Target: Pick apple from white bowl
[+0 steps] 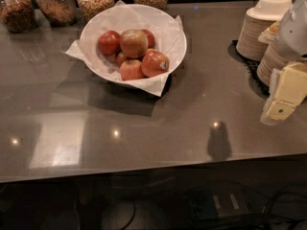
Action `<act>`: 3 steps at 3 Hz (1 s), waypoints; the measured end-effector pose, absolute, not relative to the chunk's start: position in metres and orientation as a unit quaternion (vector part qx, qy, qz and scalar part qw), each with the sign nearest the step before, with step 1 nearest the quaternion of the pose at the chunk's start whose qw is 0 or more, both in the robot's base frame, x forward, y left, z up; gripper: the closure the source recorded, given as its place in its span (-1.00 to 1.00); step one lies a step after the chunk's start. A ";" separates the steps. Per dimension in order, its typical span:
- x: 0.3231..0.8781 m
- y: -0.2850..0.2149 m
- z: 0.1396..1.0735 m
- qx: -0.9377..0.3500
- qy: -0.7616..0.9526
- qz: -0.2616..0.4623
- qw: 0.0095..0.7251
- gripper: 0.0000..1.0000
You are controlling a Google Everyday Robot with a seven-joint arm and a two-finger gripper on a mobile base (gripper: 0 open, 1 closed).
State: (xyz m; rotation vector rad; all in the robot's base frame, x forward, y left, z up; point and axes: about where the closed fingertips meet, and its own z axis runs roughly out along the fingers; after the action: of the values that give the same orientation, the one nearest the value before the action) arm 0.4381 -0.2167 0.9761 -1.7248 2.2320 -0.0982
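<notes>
OK, reach phase by the look of it: end effector hangs at the far right edge of view, over the counter in front of the stacked tan paper bowls, well apart from the fruit. Open or closed? Wide open. What's clear is it's touching no apple & nothing shows in its grip. Target's the apple, the big dull-red one w/ the yellow-green blush, riding on top of the pile near the middle of the white bowl, which sits at the back-left of the counter just in front of the glass jars. My read on doing this well: swing left across the counter, line up above the pile, then drop straight down onto the blushed one, since it's highest & most exposed. Tight neighbours though: the all-red apple touching on its left, the stickered apple just below-right, so a sideways approach prob. knocks one. Keep the descent short too; the paper liner could snag or shift if it goes deep.
</notes>
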 end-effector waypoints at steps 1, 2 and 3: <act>0.438 -0.217 0.976 -0.603 0.781 -0.034 0.159 -1.00; 0.443 -0.210 0.978 -0.601 0.779 -0.033 0.177 -1.00; 0.449 -0.201 0.977 -0.596 0.778 -0.024 0.197 -1.00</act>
State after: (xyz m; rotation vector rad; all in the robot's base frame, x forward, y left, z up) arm 0.4492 -0.2013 0.9772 -1.6687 2.1774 -0.0671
